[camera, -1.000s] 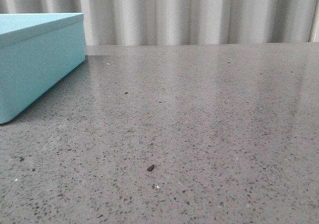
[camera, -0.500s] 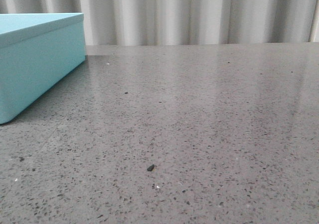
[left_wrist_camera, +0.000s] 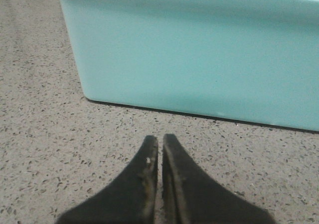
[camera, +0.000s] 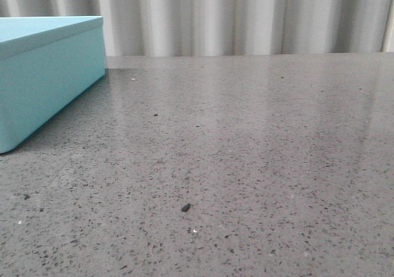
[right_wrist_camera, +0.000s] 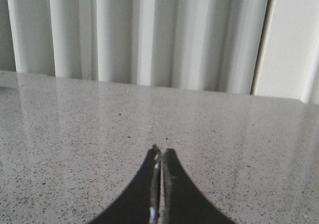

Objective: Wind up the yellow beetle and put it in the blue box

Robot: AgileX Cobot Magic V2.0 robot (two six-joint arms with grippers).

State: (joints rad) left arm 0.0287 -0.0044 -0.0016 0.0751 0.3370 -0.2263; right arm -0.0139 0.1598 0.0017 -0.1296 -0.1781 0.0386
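Observation:
The blue box stands at the far left of the speckled grey table in the front view. It also fills the left wrist view, its near side wall facing the camera. My left gripper is shut and empty, low over the table a short way in front of that wall. My right gripper is shut and empty over bare table, facing the curtain. The yellow beetle is not in any view. Neither gripper shows in the front view.
A small dark speck lies on the table in the front view. A pale pleated curtain hangs behind the table's far edge and also shows in the right wrist view.

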